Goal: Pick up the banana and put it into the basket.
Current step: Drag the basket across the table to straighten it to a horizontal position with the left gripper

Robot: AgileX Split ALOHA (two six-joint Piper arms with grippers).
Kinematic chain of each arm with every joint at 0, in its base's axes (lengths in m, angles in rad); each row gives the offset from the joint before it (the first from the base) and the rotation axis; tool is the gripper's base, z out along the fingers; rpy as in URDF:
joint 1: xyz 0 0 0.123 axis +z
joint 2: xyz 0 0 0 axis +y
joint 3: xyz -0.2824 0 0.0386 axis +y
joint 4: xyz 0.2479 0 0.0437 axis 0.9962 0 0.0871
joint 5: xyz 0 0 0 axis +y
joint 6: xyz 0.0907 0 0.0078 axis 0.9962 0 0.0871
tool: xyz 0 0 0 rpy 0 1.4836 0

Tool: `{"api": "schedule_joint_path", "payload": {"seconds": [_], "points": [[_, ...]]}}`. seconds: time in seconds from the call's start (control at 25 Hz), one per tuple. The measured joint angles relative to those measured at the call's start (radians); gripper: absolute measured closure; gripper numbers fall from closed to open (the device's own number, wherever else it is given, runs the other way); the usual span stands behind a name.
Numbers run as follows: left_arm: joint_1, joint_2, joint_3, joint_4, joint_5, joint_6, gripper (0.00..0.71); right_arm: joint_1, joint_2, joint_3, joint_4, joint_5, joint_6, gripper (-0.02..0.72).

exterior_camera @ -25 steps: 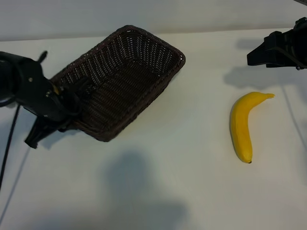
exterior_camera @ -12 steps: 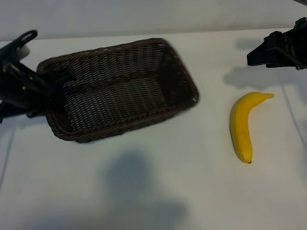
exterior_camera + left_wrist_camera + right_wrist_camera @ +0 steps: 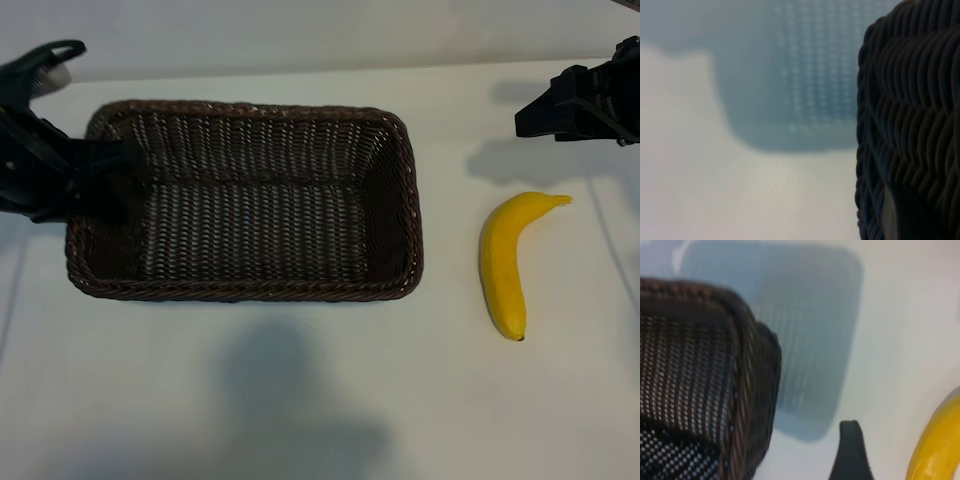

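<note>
The dark brown woven basket hangs a little above the white table, lengthwise across the left half, and throws a latticed shadow below it. My left gripper is shut on the basket's left short wall. The left wrist view shows that wicker wall close up on the right, beside the shadowed table. The yellow banana lies flat on the table to the right of the basket, apart from it. My right gripper hovers open behind the banana at the far right edge. In the right wrist view one dark finger stands between the basket and the banana.
White tabletop stretches in front of the basket and the banana, with a soft shadow on it. The table's far edge meets a pale wall behind the basket.
The left gripper has swung the basket round from a tilted, diagonal pose to a level, lengthwise one and shifted toward the back. Banana and right arm have not moved.
</note>
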Motion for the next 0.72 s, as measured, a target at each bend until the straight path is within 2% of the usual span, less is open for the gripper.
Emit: {"api": "schedule_joint_path", "payload": {"seconds": [0.28,0.48,0.72], "points": [[-0.005,0.122,0.0,-0.051,-0.043,0.063,0.549,0.0,0.0,0.0,0.0,0.004,0.0,0.164],[-0.045,0.177,-0.001,-0.104,-0.112,0.079,0.549,0.0,0.0,0.0,0.0,0.004,0.0,0.164],[-0.091,0.226,-0.001,-0.107,-0.145,0.079,0.549,0.0,0.0,0.0,0.0,0.004,0.0,0.164]]}}
